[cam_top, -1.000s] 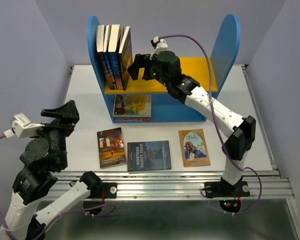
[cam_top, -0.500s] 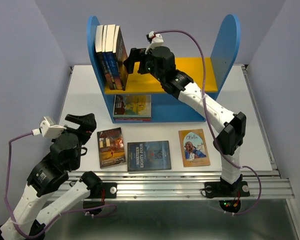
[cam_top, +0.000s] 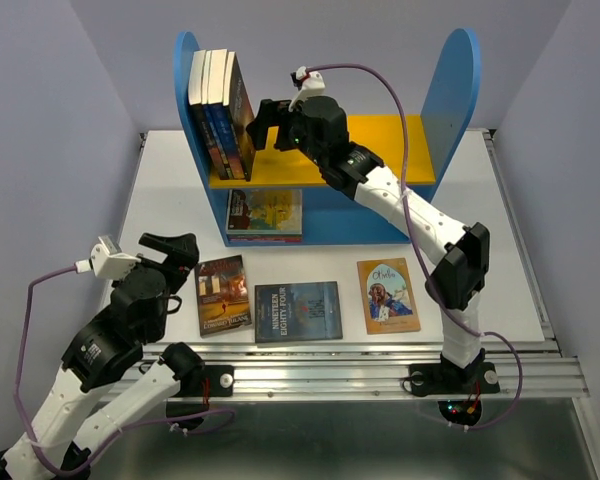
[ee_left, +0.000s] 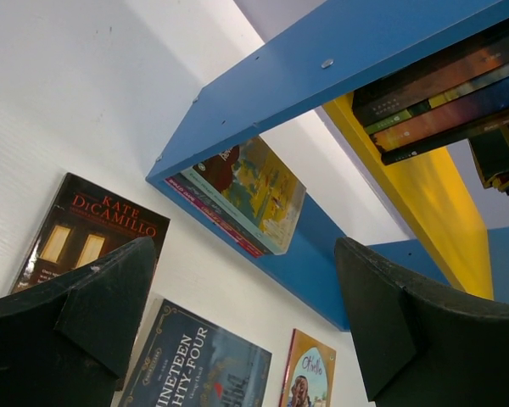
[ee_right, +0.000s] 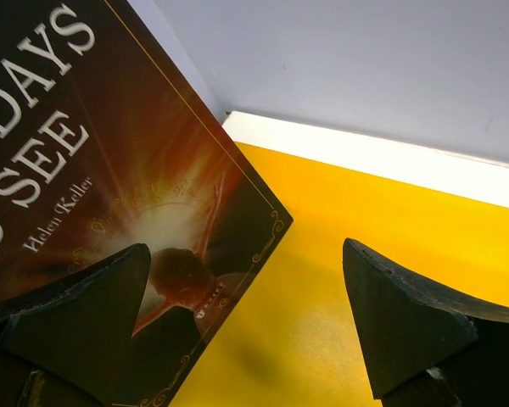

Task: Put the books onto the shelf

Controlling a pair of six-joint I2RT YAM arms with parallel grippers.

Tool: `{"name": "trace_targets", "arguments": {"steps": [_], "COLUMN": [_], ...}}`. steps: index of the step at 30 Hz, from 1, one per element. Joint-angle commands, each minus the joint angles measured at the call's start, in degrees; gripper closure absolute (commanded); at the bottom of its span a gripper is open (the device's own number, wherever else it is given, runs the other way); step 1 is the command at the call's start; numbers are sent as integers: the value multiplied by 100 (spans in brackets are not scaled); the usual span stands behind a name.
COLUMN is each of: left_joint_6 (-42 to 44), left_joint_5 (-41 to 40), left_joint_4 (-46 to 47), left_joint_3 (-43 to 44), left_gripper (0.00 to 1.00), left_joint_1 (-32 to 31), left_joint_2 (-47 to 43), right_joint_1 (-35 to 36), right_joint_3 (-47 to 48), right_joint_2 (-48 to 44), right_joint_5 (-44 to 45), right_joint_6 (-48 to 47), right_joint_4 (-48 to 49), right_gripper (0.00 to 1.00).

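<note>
White tabletop [cam_top: 160, 190], lilac walls around it. Blue shelf [cam_top: 460, 80] stands at the tabletop's 12 o'clock side. Several upright books [cam_top: 212, 110] are packed at the 9 o'clock end of its yellow board [cam_top: 412, 130], and the outermost is a brown Helen Keller book [ee_right: 110, 170]. A flat stack [cam_top: 265, 212] lies in the lower compartment, yellow cover on top.

Right end effector [cam_top: 264, 125] is up at the board, at 3 o'clock of the upright books. Its jaws are spread wide and released, gripping nothing. One finger overlaps the brown cover in the wrist view; can't tell if they touch.

Three books lie flat in a row toward 6 o'clock: DiCamillo book [cam_top: 223, 294], Nineteen Eighty-Four [cam_top: 298, 311], Othello [cam_top: 387, 294].

Left end effector [cam_top: 185, 265] hangs just at 9 o'clock of the DiCamillo book, jaws wide and released.
</note>
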Motion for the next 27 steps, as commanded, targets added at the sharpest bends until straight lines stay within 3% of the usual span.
{"name": "trace_targets", "arguments": {"steps": [1, 7, 11, 15, 27], "left_joint_6": [30, 92, 118, 153, 434], "left_joint_5": [48, 75, 75, 75, 48], "left_joint_4": [216, 242, 225, 234, 251], "left_joint_3": [-130, -174, -192, -235, -236], "left_gripper": [1, 1, 1, 1, 1], "left_joint_1": [-14, -14, -14, -14, -14], "left_joint_2": [121, 77, 33, 24, 7], "right_joint_1": [37, 37, 37, 37, 143], "right_joint_3": [-415, -1233, -1410, -1454, -980], "right_joint_2": [-457, -1047, -1267, -1329, -978], "right_joint_5": [-48, -21, -582, -1232, -2025], "right_joint_6": [-135, -477, -846, -1111, -1498], "right_joint_4": [322, 226, -72, -241, -469], "right_gripper": [0, 0, 0, 0, 0]}}
